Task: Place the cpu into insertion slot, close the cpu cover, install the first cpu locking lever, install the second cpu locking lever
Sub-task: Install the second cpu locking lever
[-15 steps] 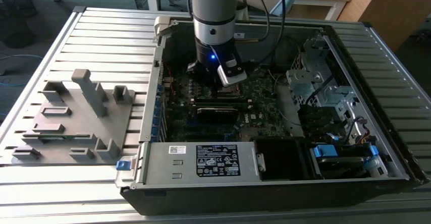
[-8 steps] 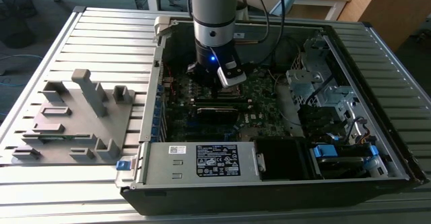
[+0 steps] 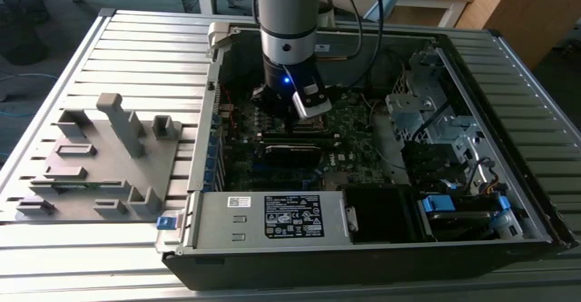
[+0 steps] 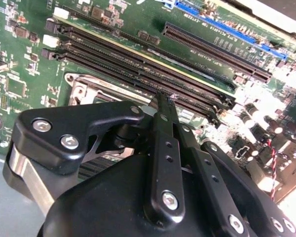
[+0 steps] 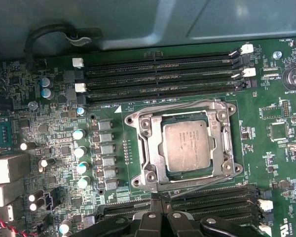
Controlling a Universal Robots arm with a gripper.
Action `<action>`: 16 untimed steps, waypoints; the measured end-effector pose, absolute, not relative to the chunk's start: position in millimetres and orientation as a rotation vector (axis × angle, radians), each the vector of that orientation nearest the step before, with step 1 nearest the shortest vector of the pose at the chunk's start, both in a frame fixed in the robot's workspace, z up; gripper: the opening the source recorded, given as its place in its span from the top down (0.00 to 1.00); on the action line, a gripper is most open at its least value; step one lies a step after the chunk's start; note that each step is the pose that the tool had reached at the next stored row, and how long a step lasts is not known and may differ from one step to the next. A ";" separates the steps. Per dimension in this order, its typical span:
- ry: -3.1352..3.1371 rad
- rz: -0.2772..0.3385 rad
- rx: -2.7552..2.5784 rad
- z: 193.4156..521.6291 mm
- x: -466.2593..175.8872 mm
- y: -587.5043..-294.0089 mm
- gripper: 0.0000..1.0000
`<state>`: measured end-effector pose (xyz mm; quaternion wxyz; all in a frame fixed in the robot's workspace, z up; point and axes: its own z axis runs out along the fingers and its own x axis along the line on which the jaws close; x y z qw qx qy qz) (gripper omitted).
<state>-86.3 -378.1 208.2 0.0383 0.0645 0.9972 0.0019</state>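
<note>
A slatted metal table (image 3: 136, 50) is seen carrying an open computer case (image 3: 363, 261), its green motherboard (image 5: 266, 163) exposed. White printed labels are seen on a grey power box (image 3: 272, 217); their wording is too small to make out. The black tool (image 4: 164, 101) is held just above the board, fingers pressed together, gripping nothing. The cpu (image 5: 184, 145) is seated in its socket, framed by the lowered cpu cover (image 5: 155, 148).
</note>
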 end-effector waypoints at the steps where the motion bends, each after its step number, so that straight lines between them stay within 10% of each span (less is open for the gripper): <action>1: 3.059 0.006 0.198 208.0 -86.5 -378.3 0.90; 16: 3.056 0.013 0.236 206.2 -89.0 -379.5 0.90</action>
